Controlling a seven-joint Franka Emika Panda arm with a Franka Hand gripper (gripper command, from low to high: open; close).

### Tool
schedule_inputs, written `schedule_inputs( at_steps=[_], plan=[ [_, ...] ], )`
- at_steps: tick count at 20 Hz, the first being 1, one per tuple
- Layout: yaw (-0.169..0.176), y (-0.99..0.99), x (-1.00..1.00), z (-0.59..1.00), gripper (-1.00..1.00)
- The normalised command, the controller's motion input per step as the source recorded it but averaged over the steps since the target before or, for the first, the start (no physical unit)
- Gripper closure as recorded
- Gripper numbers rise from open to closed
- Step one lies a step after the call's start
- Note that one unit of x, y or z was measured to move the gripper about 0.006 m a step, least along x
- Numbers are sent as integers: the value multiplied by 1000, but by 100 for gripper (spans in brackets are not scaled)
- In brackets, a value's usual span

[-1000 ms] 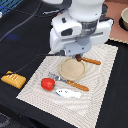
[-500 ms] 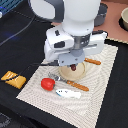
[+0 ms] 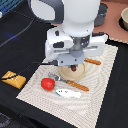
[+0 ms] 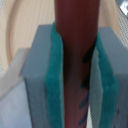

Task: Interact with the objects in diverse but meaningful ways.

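My gripper [image 3: 74, 65] hangs over a round wooden plate [image 3: 64, 75] on the cream mat. In the wrist view the gripper [image 4: 76, 80] is shut on the dark brown sausage stick [image 4: 75, 45], which lies roughly level between the teal pads [image 4: 54, 85]. The stick's end [image 3: 74, 68] shows just above the plate. The red tomato [image 3: 47, 83] lies on the mat toward the exterior view's left of the plate. The white-and-blue oblong piece [image 3: 67, 93] lies in front of the plate. The yellow-orange bread slab [image 3: 14, 78] lies off the mat on the dark table, far to the exterior view's left.
Two orange-handled utensils lie on the mat, one in front of the plate [image 3: 80, 86] and one at the exterior view's right [image 3: 93, 62]. A grey pot [image 3: 102, 14] and a pale bowl [image 3: 123, 19] stand at the back right. A black cable [image 3: 25, 67] runs across the dark table.
The arm has come lower over the wooden plate, still holding the sausage stick. The tomato, white-and-blue piece and bread slab have not moved.
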Motion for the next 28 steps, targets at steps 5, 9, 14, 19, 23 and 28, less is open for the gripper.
schedule_inputs(
  at_steps=[5,9,14,19,23,28],
  plan=[
    [-34,0,173,-164,100],
    [-21,0,92,-101,100],
    [-22,0,57,-41,100],
    [-29,0,16,0,-100],
    [-30,0,20,15,-100],
    [-27,0,6,138,-100]
  ],
)
